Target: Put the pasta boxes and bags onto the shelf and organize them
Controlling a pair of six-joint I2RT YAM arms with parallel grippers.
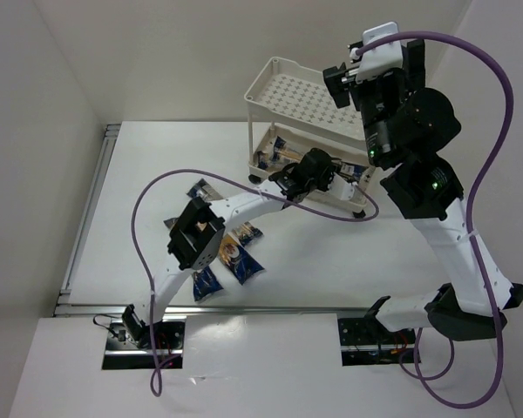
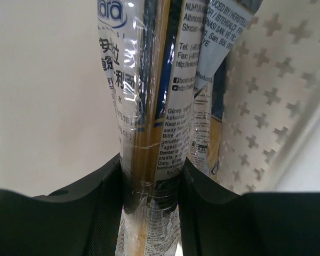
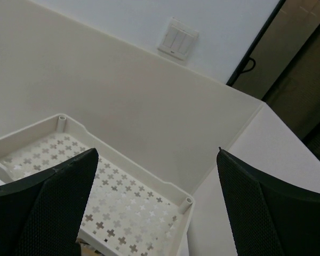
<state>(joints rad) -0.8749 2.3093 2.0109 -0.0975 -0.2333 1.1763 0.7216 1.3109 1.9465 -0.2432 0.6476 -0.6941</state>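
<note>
The cream shelf cart (image 1: 289, 68) stands at the back of the table. My left gripper (image 1: 318, 171) reaches to its lower tier and is shut on a spaghetti packet (image 2: 149, 122); in the left wrist view the gripper (image 2: 151, 181) pinches the packet's clear middle. A second packet (image 2: 209, 101) lies beside it against the perforated tray (image 2: 272, 101). More packets (image 1: 275, 157) lie in the lower tier. Several packets lie on the table by the left arm. My right gripper (image 1: 340, 84) is open and empty above the upper tray (image 3: 122, 197).
The left arm's purple cable (image 1: 157, 187) loops over the table left of the cart. White walls close in the back and left. A metal rail (image 1: 87, 218) runs along the table's left edge. The right arm stands tall beside the cart's right end.
</note>
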